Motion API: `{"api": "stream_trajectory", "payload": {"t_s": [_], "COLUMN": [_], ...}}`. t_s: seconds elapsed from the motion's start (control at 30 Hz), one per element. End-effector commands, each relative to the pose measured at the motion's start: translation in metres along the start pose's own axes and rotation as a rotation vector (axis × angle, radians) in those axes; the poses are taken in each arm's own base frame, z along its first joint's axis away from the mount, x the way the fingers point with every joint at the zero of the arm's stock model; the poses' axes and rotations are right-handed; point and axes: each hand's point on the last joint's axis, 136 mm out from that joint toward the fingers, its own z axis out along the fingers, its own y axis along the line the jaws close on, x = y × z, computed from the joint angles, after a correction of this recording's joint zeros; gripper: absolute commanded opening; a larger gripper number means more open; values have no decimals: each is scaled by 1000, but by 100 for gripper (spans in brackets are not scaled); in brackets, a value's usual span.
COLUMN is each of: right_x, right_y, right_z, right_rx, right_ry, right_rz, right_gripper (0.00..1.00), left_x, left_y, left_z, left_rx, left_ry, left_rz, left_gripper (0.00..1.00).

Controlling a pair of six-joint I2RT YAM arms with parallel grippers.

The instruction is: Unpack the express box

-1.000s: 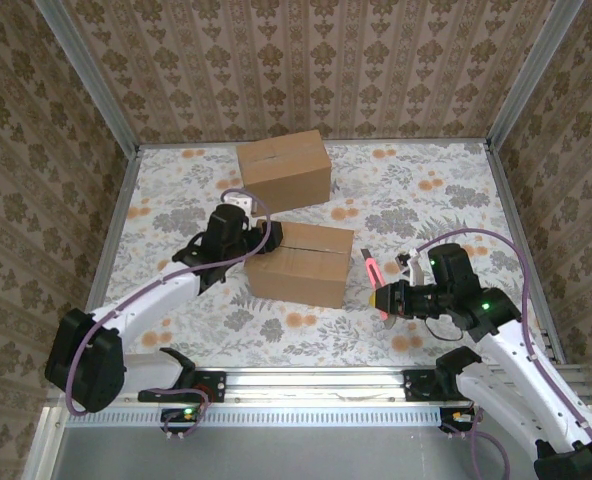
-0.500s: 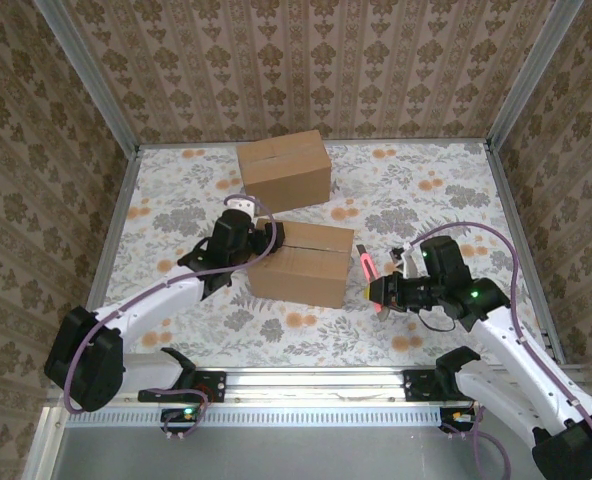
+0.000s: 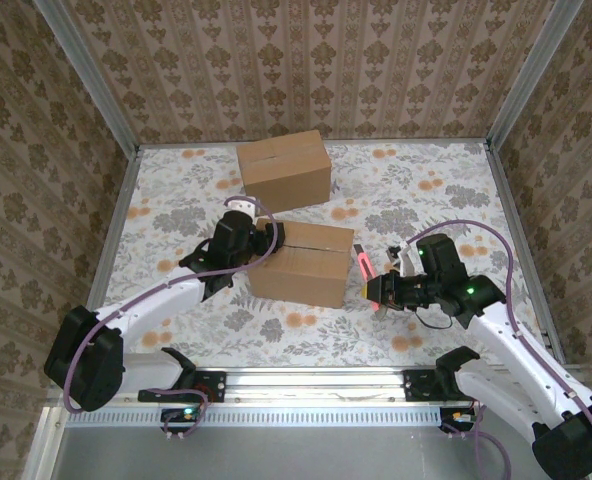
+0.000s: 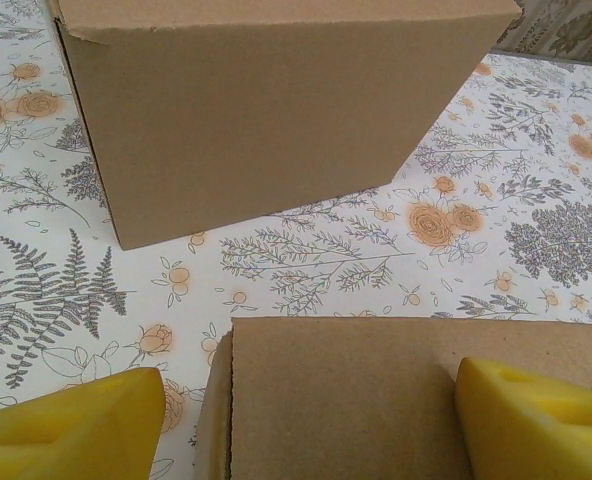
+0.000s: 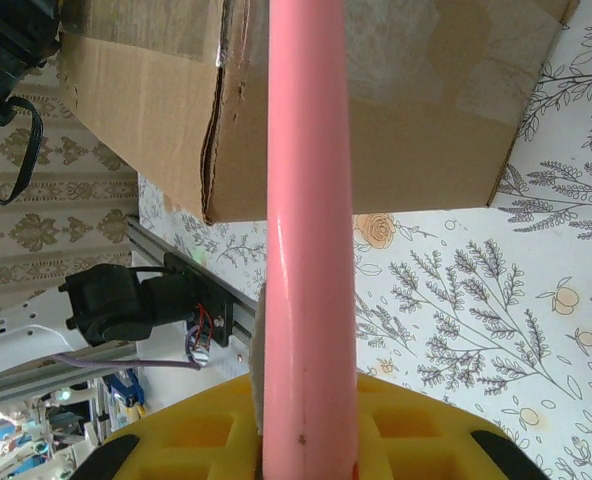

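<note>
1. From the top camera, two closed cardboard boxes sit on the flowered table (image 3: 446, 190). The far box (image 3: 284, 168) is near the back edge, and the near box (image 3: 301, 265) is in the middle, apart from it.
2. The left gripper (image 3: 263, 240) is at the near box's left end. The right gripper (image 3: 376, 294) is just beside the box's right end, pinching a pink tool (image 3: 362, 264) that points towards the box.
3. In the left wrist view, the left gripper (image 4: 311, 400) is spread wide, with one yellow finger (image 4: 71, 425) over the near box (image 4: 376, 390) and the other out past its left edge. A strip of table shows between that finger and the box. The far box (image 4: 266, 110) stands beyond.
4. In the right wrist view, the right gripper (image 5: 311, 420) is pressed on the pink tool (image 5: 309, 200), which runs up across the near box (image 5: 426, 120) and its taped end. I cannot tell whether the tool touches the cardboard.
</note>
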Motion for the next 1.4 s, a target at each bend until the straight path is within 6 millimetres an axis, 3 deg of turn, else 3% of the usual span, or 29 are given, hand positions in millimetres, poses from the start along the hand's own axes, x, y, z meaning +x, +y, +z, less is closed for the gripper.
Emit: {"api": "stream_trajectory", "payload": {"t_s": [0.0,0.43,0.9,1.37], "right_x": [-9,-10,-3,-3], "right_y": [19,19,2,9], "right_z": [-8,-9,-5,2], "right_rx": [-36,-29,31,-3], "right_ry": [-29,-33,-8,12], "right_rz": [-39,-41,-14,-21], "right_gripper": [0,0,0,0], "left_x": [89,89,88,89], "left_y": [35,36,35,35], "left_z": [4,4,4,4], "left_rx": [-116,-119,-117,-116], "left_ry": [296,294,295,295], "left_rz": [92,91,91,92], "left_gripper": [76,76,76,76]}}
